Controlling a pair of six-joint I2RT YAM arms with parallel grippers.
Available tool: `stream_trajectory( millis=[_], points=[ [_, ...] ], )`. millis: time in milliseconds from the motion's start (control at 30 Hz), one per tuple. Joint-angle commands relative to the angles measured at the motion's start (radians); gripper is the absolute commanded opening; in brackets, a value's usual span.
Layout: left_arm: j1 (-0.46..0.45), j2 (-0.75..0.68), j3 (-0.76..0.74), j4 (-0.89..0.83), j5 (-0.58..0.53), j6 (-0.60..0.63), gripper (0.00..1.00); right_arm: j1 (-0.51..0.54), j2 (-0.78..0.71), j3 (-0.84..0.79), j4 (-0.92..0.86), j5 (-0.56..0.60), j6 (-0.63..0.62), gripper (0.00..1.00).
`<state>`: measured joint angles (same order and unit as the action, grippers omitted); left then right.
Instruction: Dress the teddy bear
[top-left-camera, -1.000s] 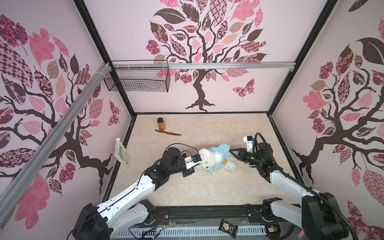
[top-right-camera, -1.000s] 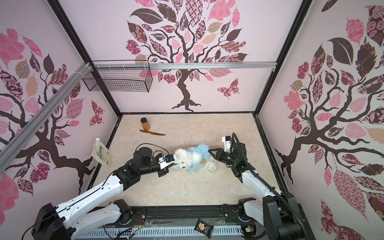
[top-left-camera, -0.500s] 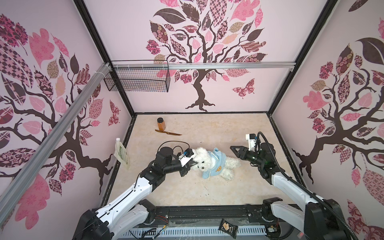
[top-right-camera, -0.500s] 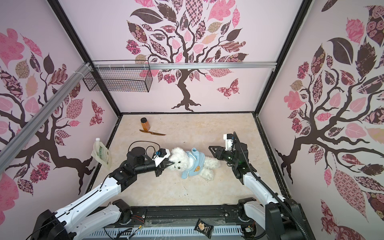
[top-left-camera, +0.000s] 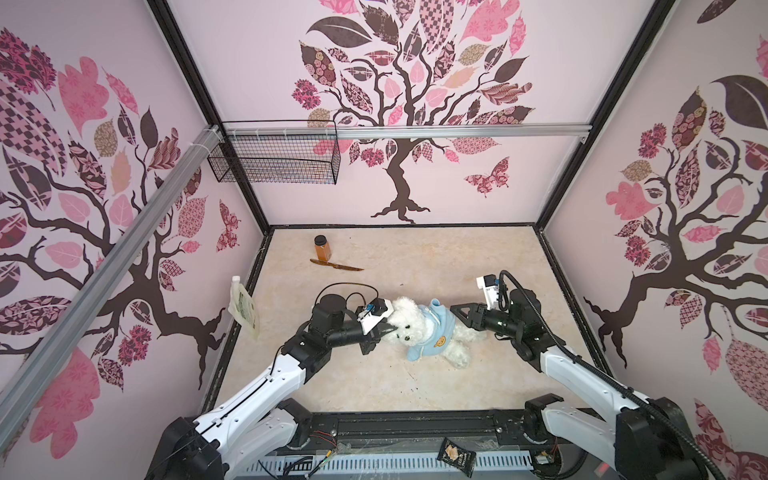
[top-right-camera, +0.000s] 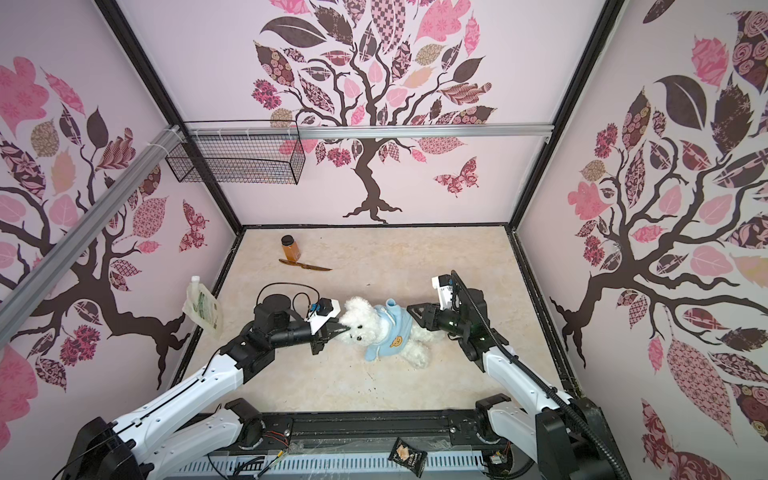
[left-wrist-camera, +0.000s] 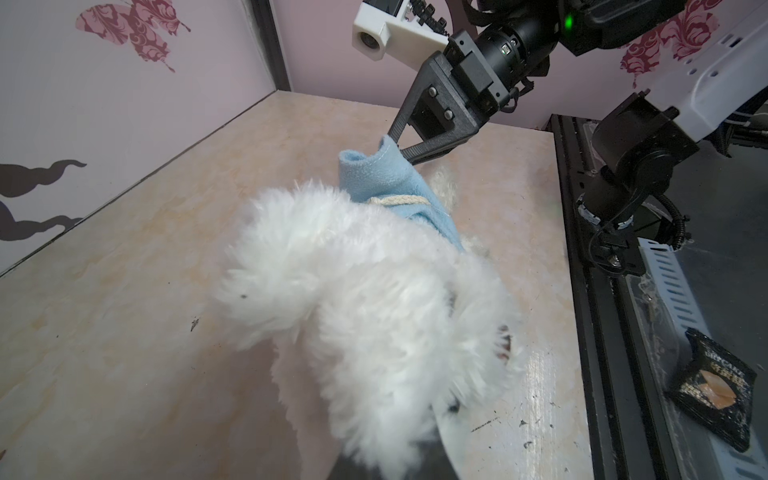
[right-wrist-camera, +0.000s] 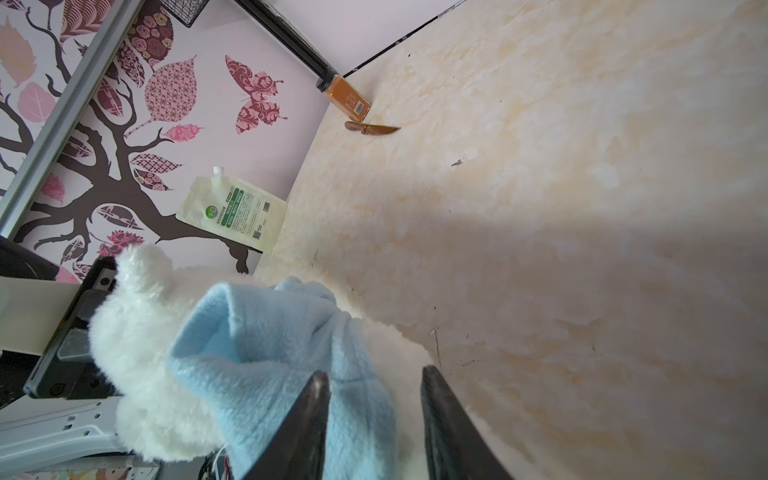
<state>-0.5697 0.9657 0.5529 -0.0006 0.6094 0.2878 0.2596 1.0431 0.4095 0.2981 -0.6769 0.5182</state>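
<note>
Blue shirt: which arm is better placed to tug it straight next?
Right. The right claw stands open against the blue shirt, while the left claw is shut on the teddy bear at its head.

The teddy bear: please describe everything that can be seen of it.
The teddy bear is white fluffy plush with small dark eyes and nose. It is held up over the beige table, head toward the left tool, which is shut on fur at its head. A light blue hooded shirt with an orange patch covers its torso; the legs are bare. The open right tool sits at the shirt.
</note>
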Motion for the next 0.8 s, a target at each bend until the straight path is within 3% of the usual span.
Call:
stream_trajectory(
  millis=[0, 167, 567, 633, 767],
  points=[
    [0.004, -0.001, -0.013, 0.039, -0.005, -0.006, 0.0, 0.0, -0.042, -0.027, -0.036, -0.044, -0.01, 0.41],
    [0.004, 0.003, -0.007, 0.041, 0.0, -0.01, 0.0, 0.0, -0.043, -0.059, -0.01, -0.052, -0.001, 0.38],
    [0.004, 0.006, 0.001, 0.027, -0.003, -0.009, 0.0, 0.04, 0.024, -0.047, 0.095, -0.073, 0.051, 0.13],
    [0.004, 0.005, 0.001, 0.027, -0.005, -0.012, 0.0, 0.04, 0.013, -0.043, 0.041, -0.031, 0.029, 0.06],
    [0.005, -0.022, -0.012, 0.031, -0.008, -0.006, 0.0, 0.023, -0.046, -0.013, -0.127, 0.189, -0.048, 0.0]
  ],
)
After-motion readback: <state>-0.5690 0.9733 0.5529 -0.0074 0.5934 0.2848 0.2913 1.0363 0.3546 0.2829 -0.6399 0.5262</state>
